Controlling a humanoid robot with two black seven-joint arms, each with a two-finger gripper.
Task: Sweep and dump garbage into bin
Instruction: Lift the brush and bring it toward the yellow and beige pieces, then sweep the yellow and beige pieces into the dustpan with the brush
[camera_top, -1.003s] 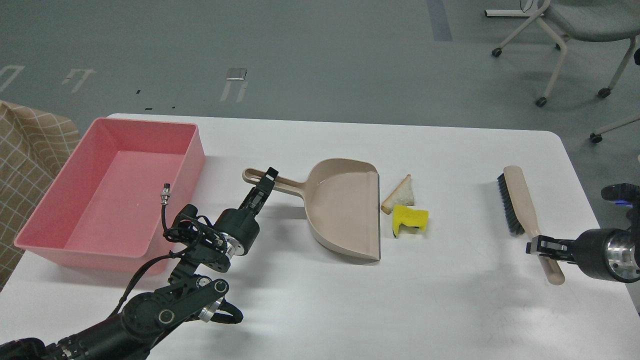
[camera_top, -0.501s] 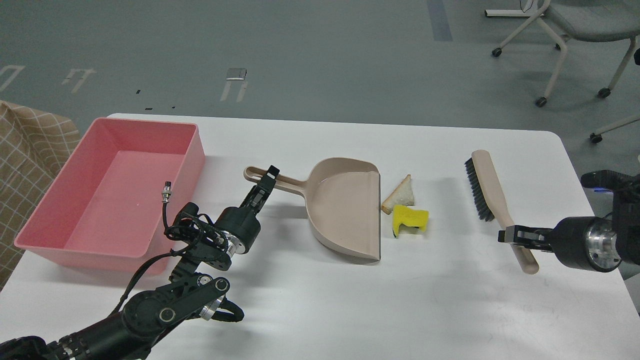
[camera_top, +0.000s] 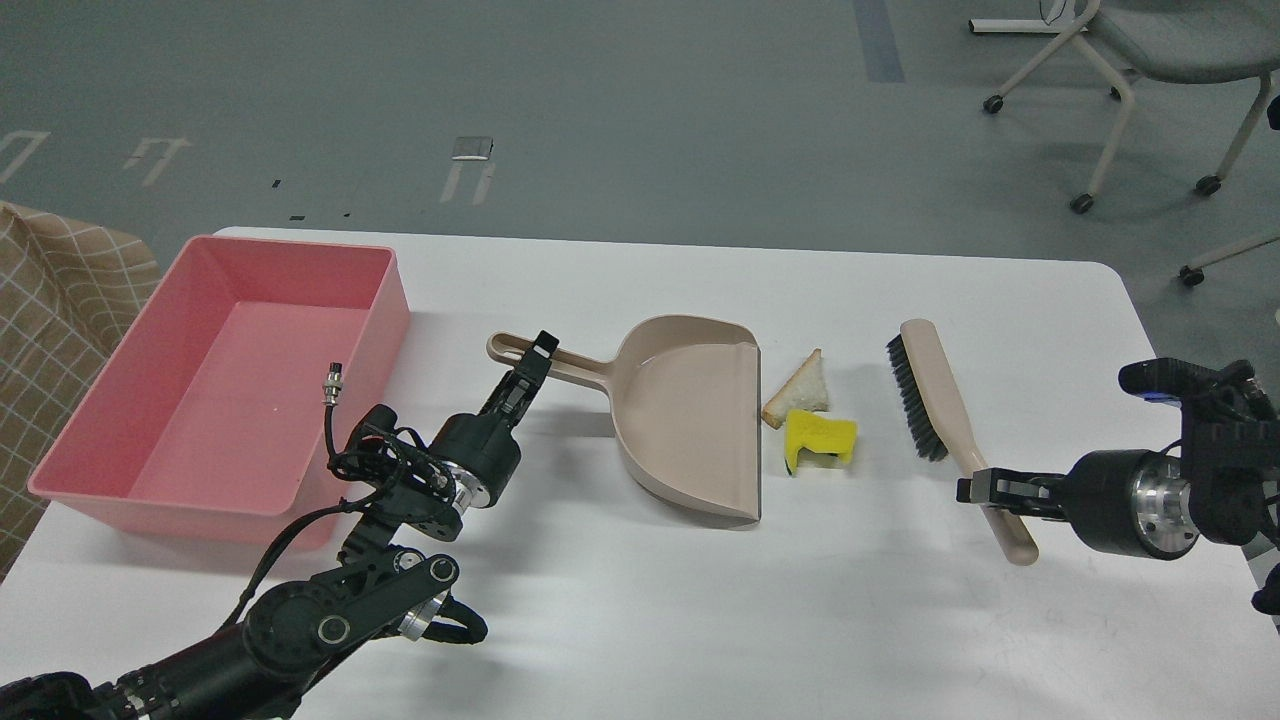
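Note:
The garbage lies at the dustpan's open edge: a triangular bread slice (camera_top: 802, 388) and, just in front of it, a yellow sponge chunk (camera_top: 820, 439). The beige dustpan (camera_top: 690, 415) is held with its handle raised, pointing left. My left gripper (camera_top: 537, 358) is shut on the dustpan handle (camera_top: 540, 361). My right gripper (camera_top: 982, 490) is shut on the handle of a beige brush (camera_top: 945, 410) with black bristles facing left, right of the garbage. The pink bin (camera_top: 230, 375) sits at the left, empty.
The white table (camera_top: 700, 600) ends at the right near my right arm. An office chair (camera_top: 1160, 60) stands on the floor at the back right. A checked cloth (camera_top: 55, 300) lies left of the bin.
My right gripper has carried the brush leftward, toward the garbage. The left arm, dustpan, bread and sponge have not moved.

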